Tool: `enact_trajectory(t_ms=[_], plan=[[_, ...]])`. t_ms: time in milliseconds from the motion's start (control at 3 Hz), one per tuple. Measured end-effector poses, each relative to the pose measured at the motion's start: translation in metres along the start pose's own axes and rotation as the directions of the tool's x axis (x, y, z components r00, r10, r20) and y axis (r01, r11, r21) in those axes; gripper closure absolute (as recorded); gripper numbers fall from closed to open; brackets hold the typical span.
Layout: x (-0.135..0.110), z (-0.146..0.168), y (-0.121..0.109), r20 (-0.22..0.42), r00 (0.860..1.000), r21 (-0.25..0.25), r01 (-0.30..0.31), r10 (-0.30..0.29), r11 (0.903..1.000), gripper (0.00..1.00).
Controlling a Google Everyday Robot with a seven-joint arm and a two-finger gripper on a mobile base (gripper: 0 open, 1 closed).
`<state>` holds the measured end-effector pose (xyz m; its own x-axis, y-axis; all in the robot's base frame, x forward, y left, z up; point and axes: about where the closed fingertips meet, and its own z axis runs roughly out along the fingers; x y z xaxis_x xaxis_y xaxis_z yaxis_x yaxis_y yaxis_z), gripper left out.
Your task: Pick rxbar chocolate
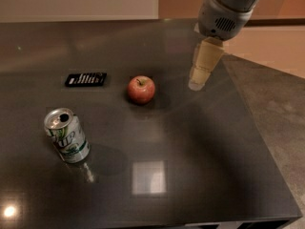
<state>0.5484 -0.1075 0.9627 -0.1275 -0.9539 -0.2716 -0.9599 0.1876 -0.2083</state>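
Note:
The rxbar chocolate [86, 79] is a flat black wrapper with white lettering, lying on the dark table at the left. My gripper [197, 82] hangs from the grey arm at the upper right, above the table, well to the right of the bar and to the right of the red apple. It holds nothing that I can see.
A red apple [141, 89] sits between the bar and the gripper. A green-and-silver soda can [67, 135] stands upright at the front left. The dark table [190, 166] ends at a right edge and a front edge; floor lies beyond on the right.

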Motion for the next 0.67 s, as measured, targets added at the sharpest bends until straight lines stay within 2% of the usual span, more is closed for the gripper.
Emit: enact_trajectory(t_ms=[333,667], plan=[[-0.022,0.017,-0.017,0.014,1.000,-0.012,-0.007,0.007,0.9999,0.00],[-0.052,0.048,-0.037,0.021,0.999,-0.034,-0.029,0.030,0.9990,0.00]])
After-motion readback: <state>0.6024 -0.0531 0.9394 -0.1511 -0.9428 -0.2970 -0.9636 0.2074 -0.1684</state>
